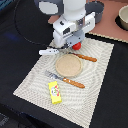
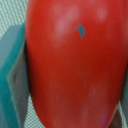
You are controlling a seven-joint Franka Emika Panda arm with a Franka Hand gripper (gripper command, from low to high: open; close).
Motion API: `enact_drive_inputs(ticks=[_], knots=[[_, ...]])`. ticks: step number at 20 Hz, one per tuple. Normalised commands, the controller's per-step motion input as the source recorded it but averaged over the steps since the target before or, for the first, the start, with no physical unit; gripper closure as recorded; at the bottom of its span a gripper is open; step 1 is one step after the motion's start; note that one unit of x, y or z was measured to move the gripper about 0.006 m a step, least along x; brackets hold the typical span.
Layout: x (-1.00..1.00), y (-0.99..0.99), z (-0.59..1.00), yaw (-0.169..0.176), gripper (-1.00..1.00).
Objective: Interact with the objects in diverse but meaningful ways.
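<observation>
A red tomato-like ball (image 2: 75,65) fills the wrist view, with a grey-green finger (image 2: 12,75) pressed against one side and a sliver of the other finger at the opposite edge. In the exterior view my gripper (image 1: 74,44) is low over the placemat's far edge, closing on the red ball (image 1: 77,46), just beyond the plate. A white oblong piece (image 1: 49,51) lies on the mat toward the exterior view's left of the gripper. A yellow packet with red print (image 1: 55,92) rests on the mat's near part.
A round tan plate (image 1: 68,65) sits mid-mat, with a wooden-handled knife (image 1: 83,57) beyond it and a wooden-handled fork (image 1: 66,79) in front. A grey pot and a beige bowl stand at the back right on a pinkish surface. The beige placemat (image 1: 97,85) lies on a dark table.
</observation>
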Motion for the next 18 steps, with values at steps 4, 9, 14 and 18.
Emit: enact_drive_inputs(ticks=[4,9,14,18], knots=[[-0.38,0.07,0.8,-0.007,1.0],[-0.79,-0.02,0.99,-0.046,1.0],[-0.85,-0.01,0.79,-0.047,1.0],[-0.98,0.0,0.45,-0.041,1.0]])
